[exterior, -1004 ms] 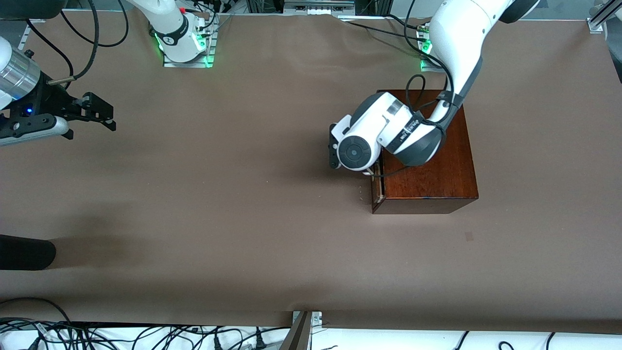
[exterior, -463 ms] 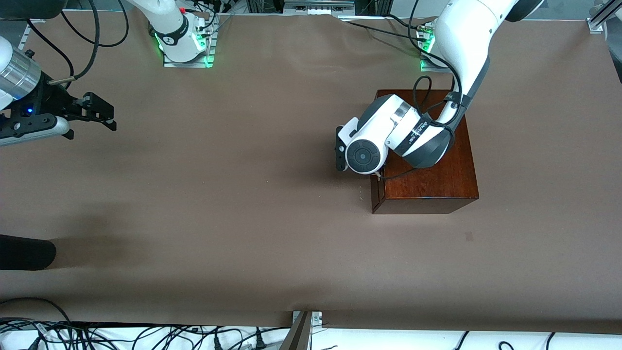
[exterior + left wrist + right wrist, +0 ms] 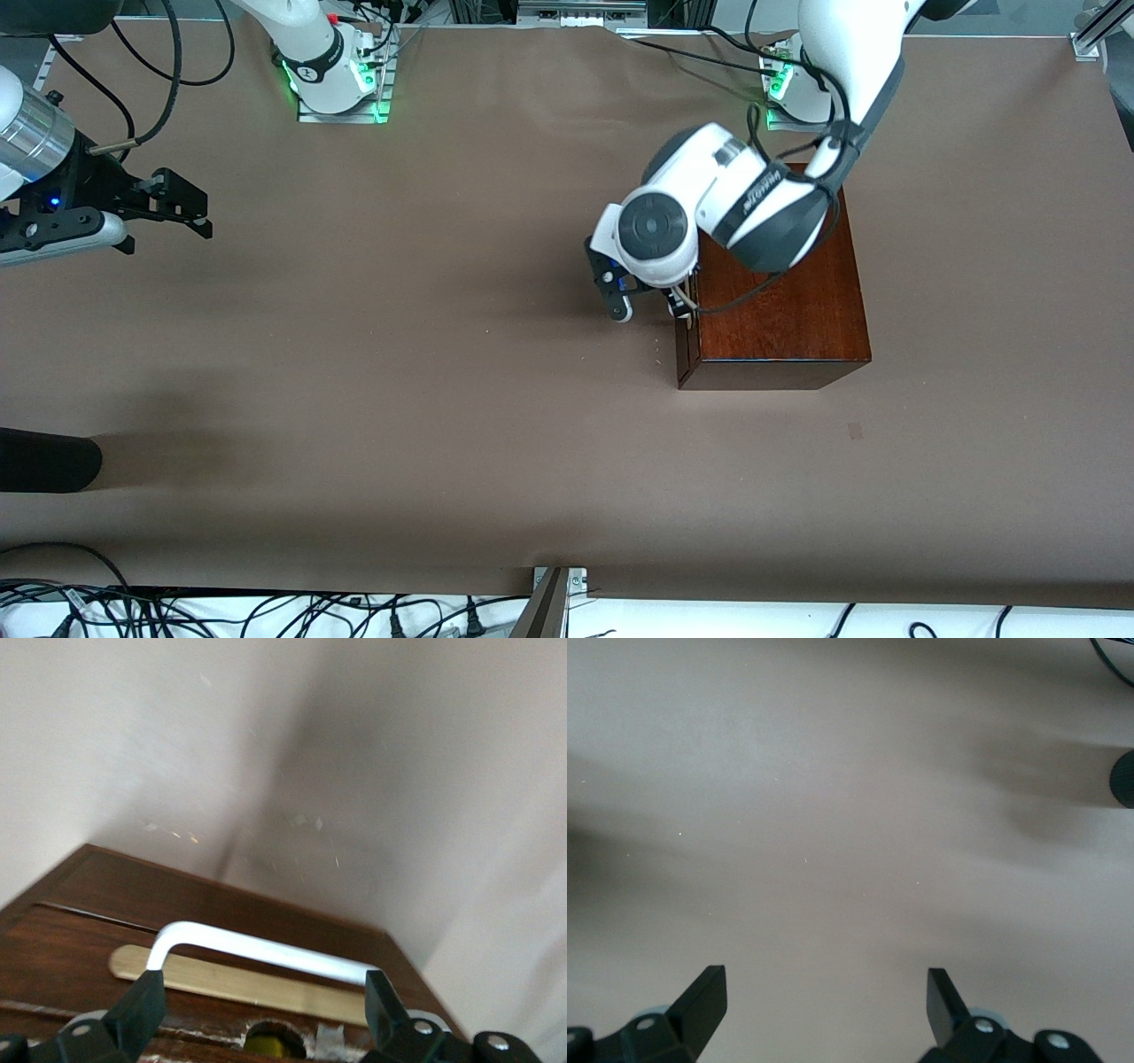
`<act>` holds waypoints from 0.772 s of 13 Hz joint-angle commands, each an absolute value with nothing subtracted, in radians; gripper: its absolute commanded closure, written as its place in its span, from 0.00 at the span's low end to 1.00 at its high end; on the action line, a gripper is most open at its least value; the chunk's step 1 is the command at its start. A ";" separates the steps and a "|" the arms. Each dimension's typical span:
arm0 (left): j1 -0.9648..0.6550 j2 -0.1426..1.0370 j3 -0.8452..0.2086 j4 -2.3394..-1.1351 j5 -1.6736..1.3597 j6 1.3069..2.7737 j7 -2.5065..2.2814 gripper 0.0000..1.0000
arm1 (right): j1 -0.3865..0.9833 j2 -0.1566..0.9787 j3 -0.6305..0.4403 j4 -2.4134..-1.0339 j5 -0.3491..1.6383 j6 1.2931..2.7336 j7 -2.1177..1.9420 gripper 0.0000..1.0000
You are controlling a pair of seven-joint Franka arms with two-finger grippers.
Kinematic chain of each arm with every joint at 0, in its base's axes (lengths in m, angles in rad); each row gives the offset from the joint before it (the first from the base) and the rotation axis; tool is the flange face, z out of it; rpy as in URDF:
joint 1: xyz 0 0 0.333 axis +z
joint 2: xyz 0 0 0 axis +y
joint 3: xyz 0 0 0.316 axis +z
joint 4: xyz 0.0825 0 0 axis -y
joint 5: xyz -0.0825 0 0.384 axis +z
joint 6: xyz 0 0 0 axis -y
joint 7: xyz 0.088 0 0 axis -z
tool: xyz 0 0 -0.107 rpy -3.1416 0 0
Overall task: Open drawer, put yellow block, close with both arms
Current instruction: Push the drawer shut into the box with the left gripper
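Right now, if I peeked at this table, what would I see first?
First, the shiny dark wooden box at the left arm's end of the table, its drawer shut. The left gripper sits right in front of it, fingers spread wide by the white handle. The right gripper waits open over bare table at the right arm's end.
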State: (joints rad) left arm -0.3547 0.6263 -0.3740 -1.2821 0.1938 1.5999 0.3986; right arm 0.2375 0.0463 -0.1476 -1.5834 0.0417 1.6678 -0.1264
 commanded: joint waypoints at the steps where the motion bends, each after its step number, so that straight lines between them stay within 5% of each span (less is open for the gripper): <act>1: -0.361 0.627 -0.364 -1.195 0.245 1.628 0.291 0.00 | 0.229 0.046 -0.138 -1.572 0.034 1.658 -0.120 0.00; 10: -0.250 0.606 -0.232 -0.996 0.313 1.605 0.211 0.00 | 0.230 0.046 -0.135 -1.572 0.035 1.658 -0.115 0.00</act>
State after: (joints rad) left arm -0.2611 0.6069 -0.2472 -1.0350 0.2956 1.6134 0.2810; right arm 0.2376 0.0463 -0.1473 -1.5834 0.0417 1.6678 -0.1264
